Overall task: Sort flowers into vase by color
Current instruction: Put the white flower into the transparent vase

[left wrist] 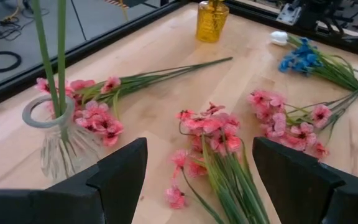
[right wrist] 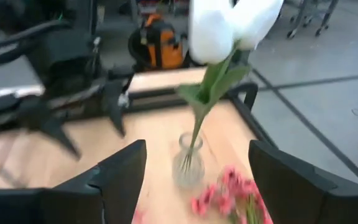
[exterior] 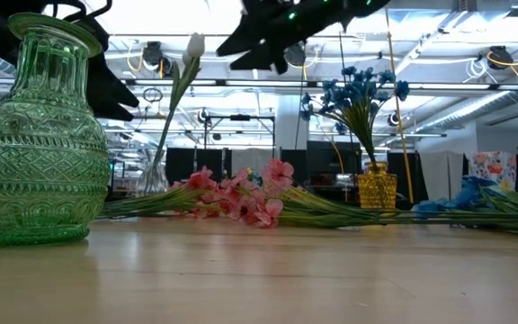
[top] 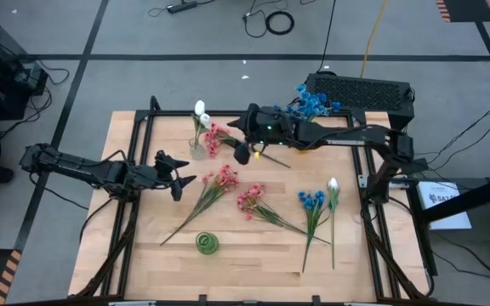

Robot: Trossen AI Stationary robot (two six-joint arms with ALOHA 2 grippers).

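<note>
R gripper [top: 238, 127] hanging wide open, empty, just beside clear vase [top: 197, 150] w/ white tulips [top: 201, 110], likely just released; L gripper [top: 182, 172] idling open nr pink sprig [top: 221, 179].

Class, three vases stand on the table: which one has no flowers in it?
The green glass vase, alone at the table's near edge. The clear vase holds white flowers; the yellow vase holds blue flowers.

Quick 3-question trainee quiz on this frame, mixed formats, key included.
1. True or false: the clear vase holds white flowers.
2. Which vase holds the blue flowers? A) green vase B) yellow vase C) clear vase
3. Fill in: the right pincer hovers open near the clear vase; the left pincer is ____ over pink flowers lying on the table.

Key: 1 true; 2 B; 3 open.
</note>
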